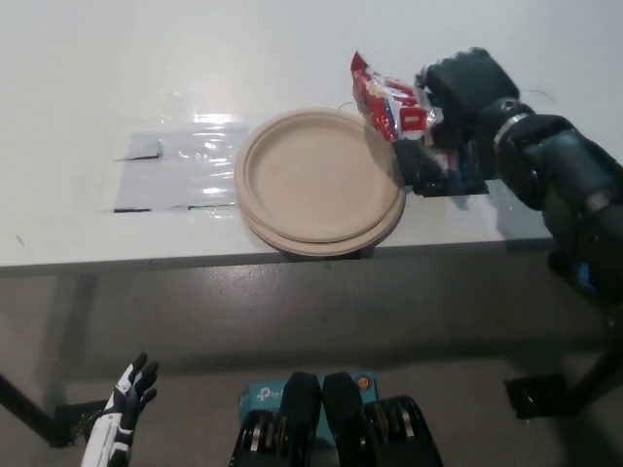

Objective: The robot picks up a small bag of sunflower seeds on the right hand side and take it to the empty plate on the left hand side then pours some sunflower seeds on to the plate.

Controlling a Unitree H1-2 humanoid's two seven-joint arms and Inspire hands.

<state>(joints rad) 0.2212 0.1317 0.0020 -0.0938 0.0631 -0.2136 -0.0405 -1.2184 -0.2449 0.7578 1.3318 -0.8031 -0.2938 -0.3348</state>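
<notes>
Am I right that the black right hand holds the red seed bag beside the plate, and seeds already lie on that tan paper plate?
Not quite. The head view shows the black right hand holding the red seed bag beside the tan paper plate, but the plate is bare: no seeds yet.
</notes>
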